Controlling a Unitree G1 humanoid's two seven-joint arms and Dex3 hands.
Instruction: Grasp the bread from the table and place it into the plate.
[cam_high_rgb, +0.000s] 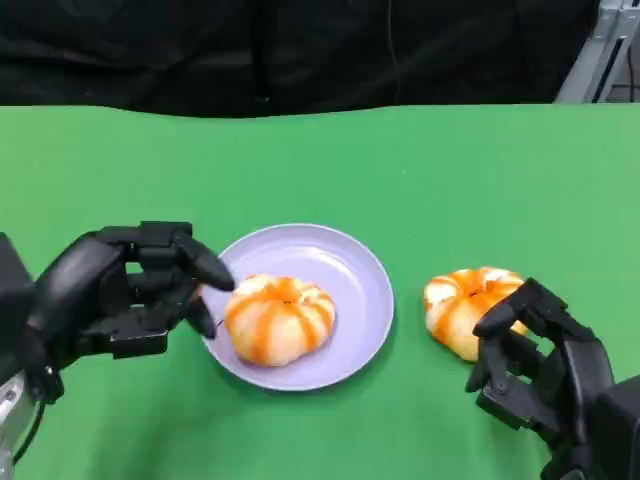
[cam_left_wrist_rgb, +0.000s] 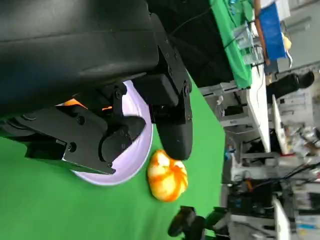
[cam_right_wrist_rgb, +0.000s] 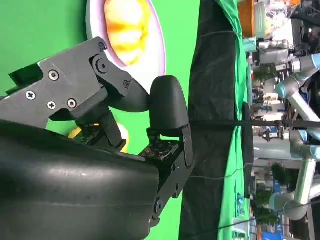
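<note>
Down at the near edge, the right hand (cam_high_rgb: 535, 365) sits with its fingers apart and curved toward the loose bread (cam_high_rgb: 466, 306), holding nothing yet. That bun lies on the green tabletop (cam_high_rgb: 470, 180), just beside the plate (cam_high_rgb: 360, 270) and apart from its rim. Whether a fingertip already brushes the crust I can't quite tell from here. It looks like the reach-and-grasp stage: next the fingers need to close around the bun's sides, then lift and carry it over to the lilac plate. A second bun (cam_high_rgb: 279, 317) already rests on the plate, with the left hand (cam_high_rgb: 125, 290) close by its rim, fingers loosely spread and empty. The loose bread is round, pale, with glazed orange stripes, and probably soft, so a gentle squeeze should do.
</note>
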